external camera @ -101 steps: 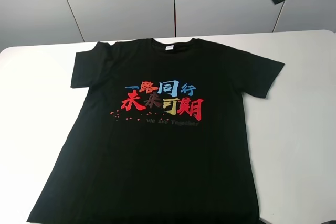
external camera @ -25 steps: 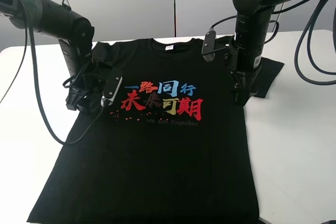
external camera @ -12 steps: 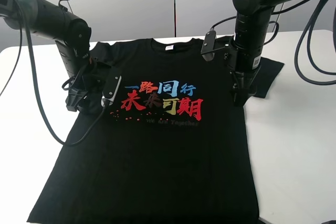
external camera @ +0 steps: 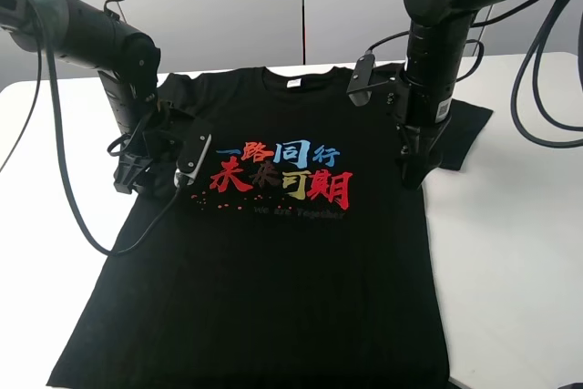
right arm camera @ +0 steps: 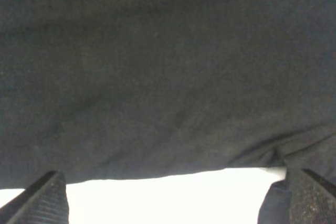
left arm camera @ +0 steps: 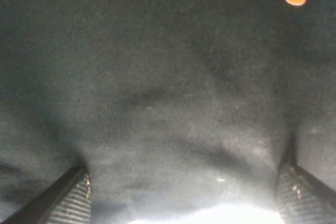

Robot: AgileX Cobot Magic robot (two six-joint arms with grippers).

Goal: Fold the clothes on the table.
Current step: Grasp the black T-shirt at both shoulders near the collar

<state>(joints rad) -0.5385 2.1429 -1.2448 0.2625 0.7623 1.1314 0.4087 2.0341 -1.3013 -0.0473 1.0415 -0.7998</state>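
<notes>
Desk [external camera: 510, 252]: white, smooth top, rounded far corners, much wider than the garment. It fills most of the high view.

T-shirt [external camera: 273, 289]: black, short-sleeved, lies flat and face-up in the middle of the desk.
- Long axis runs far-to-near. The collar points toward the far edge, and the hem lies at the near edge, cut off by the frame.
- Sleeves spread to either side. The left sleeve [external camera: 150, 116] is partly under the left arm, and the right sleeve [external camera: 465, 134] shows beyond the right arm.
- Body widens toward the hem.

Left arm [external camera: 86, 34]: black, with a cable looping off it, reaches in over the left shoulder region.

Right arm [external camera: 437, 43]: black, drops almost vertically over the right armpit region.

Left tool [external camera: 150, 178]: low over the fabric beside the left end of the print.
- Wrist view: fingers [left arm camera: 73, 200] stand wide apart, with only cloth and a bright strip of desk between them. Nothing is gripped.
- Contact with the cloth cannot be told.

Right tool [external camera: 412, 170]: low at the shirt's right side edge.
- Wrist view [right arm camera: 168, 198]: jaws wide, spanning the fabric edge where it meets the white desk. Nothing is pinched.

Print [external camera: 282, 175]: red, blue and yellow Chinese characters across the chest, reading upright from the near side.

Neck label [external camera: 293, 83]: small, white, inside the collar.
</notes>
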